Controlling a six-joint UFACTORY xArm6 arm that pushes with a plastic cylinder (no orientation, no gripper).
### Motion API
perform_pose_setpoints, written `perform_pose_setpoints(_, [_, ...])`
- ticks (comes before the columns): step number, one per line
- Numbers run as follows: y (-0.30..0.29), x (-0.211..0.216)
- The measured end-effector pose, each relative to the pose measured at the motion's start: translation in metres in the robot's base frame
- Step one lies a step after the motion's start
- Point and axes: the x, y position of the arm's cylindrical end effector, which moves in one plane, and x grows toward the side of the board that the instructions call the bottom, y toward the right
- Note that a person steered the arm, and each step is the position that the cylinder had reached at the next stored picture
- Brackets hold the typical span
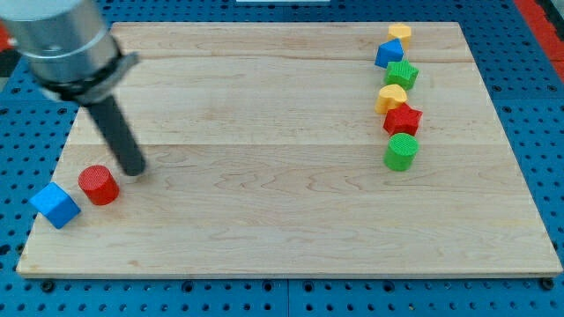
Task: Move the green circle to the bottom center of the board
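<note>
Our tip (132,169) sits down at the view's left of the board (264,220), just up and right of the red cylinder (98,185), with the blue cube (55,205) beyond that at the left edge. The green circle (401,151) is well apart at the right, at the bottom of a column: red star (403,119), yellow block (392,96), green star (402,74), blue block (389,54), yellow block (400,33) on top. We carry no pincer, only the rod, and we read no writing anywhere.
</note>
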Motion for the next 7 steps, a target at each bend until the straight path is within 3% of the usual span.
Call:
perform_pose_setpoints(1, [0.113,0.038])
perform_pose_setpoints(2, [0.249,0.043])
perform_pose_setpoints(3, [0.377,0.031])
perform_pose_setpoints(4, [0.441,-0.042])
perform_pose_setpoints(5, [0.387,-0.065])
perform_pose_setpoints(6, [0.304,-0.035])
perform_pose_setpoints(7, [0.278,0.005])
